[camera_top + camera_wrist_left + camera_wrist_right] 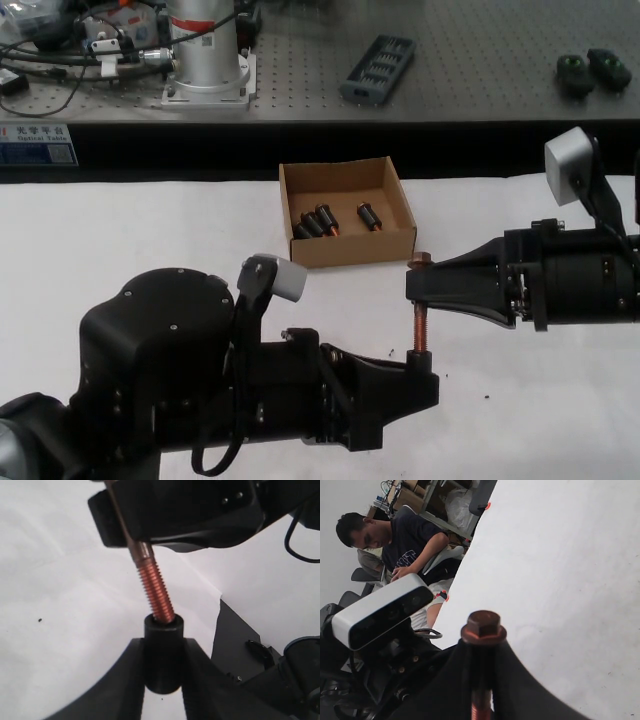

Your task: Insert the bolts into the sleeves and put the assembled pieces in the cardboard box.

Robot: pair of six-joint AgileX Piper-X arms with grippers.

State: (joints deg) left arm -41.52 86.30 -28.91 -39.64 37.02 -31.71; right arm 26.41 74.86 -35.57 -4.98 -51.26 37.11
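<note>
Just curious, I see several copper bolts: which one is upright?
The bolt pinched by the right gripper, tip in the sleeve; the other bolts lie in the cardboard box.

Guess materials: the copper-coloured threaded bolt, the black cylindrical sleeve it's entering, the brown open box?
Copper-coloured threaded bolt: metal, possibly copper-plated; reddish threads with a sheen.
Black cylindrical sleeve: smooth matte surface; plastic, rubber or blackened metal, can't tell which.
Brown open box: cardboard; dull tan, thin folded walls.
</note>
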